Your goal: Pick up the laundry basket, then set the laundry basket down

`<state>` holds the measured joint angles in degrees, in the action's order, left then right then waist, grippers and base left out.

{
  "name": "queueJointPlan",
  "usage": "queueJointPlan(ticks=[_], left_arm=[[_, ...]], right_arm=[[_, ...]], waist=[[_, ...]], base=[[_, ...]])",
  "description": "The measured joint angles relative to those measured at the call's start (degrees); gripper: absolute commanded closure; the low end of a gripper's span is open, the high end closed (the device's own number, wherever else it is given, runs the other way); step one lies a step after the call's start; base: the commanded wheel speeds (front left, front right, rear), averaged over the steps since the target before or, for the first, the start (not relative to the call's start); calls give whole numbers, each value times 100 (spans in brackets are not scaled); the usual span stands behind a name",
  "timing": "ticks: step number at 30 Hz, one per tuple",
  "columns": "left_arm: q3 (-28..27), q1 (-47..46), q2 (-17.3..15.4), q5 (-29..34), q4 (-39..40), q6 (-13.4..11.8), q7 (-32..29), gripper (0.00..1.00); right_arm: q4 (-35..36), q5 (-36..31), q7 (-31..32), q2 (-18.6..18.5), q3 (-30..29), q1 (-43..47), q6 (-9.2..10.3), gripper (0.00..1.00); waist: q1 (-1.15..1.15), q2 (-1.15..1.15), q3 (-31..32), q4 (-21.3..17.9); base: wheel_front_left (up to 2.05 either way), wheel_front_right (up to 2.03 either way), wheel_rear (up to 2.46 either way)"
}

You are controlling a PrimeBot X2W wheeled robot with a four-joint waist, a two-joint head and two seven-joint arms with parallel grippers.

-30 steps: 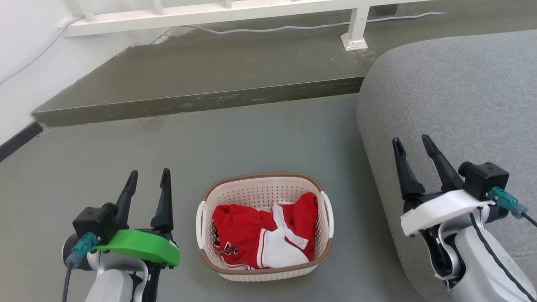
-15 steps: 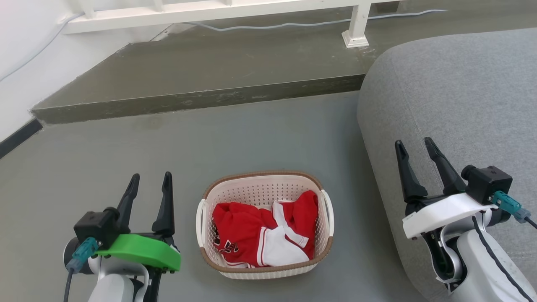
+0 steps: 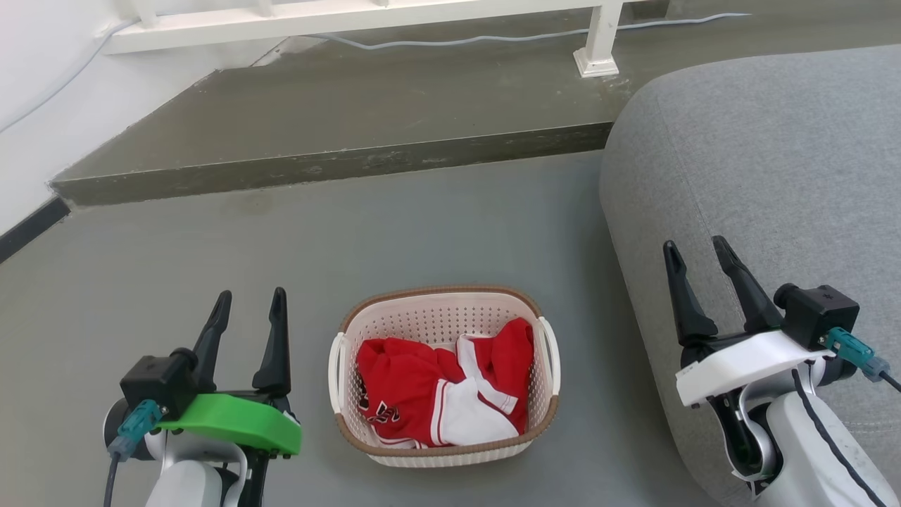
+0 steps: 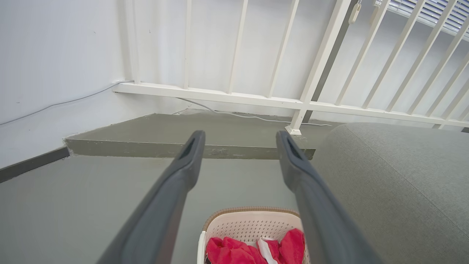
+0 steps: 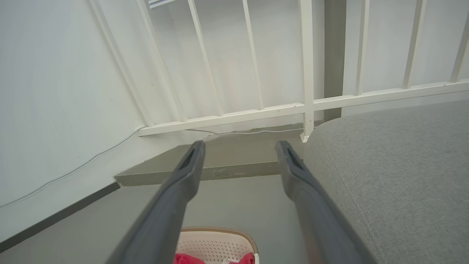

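The laundry basket is sitting on the floor between the left gripper and the right gripper, both hovering clear of it with fingers spread apart.

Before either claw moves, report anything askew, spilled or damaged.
Nothing stands out. The cream perforated plastic laundry basket with a brown rim sits upright on the grey floor, red-and-white clothes inside; the left claw and right claw, both open, flank it without contact.

Cream-white dot-perforated laundry basket, brown woven-look rim, white handles, between the two sets of jaws. In it, clothes red with white panels. Black fingers on left gripper, green mount; right gripper black, white mount. Beyond right jaws, sofa grey weave.
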<state>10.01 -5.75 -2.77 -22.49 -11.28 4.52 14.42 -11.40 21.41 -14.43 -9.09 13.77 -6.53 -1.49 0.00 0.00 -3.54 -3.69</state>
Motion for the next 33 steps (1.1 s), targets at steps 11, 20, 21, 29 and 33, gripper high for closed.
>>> queueJointPlan(ticks=[11,20,21,29,33], left_arm=[[-3,15,14,-2,-47,55,-4,100],[5,146,42,-185,-252,54,-36,100],[-3,146,42,-237,-253,54,-76,100],[-97,146,43,-821,-261,54,-201,100],[-132,146,44,-1168,-266,54,-290,100]], right_arm=[[-40,-78,1,58,-60,7,-67,100],[-205,92,36,154,-74,236,-69,100],[-204,149,36,157,-85,236,-69,100],[-203,743,160,186,-216,236,-101,100],[-204,1109,257,200,-272,236,-104,100]], waist=[[0,0,22,-4],[0,0,33,7],[0,0,37,11],[0,0,65,44],[0,0,75,58]], base=[[0,0,0],[0,0,0],[0,0,0],[0,0,0],[0,0,0]])
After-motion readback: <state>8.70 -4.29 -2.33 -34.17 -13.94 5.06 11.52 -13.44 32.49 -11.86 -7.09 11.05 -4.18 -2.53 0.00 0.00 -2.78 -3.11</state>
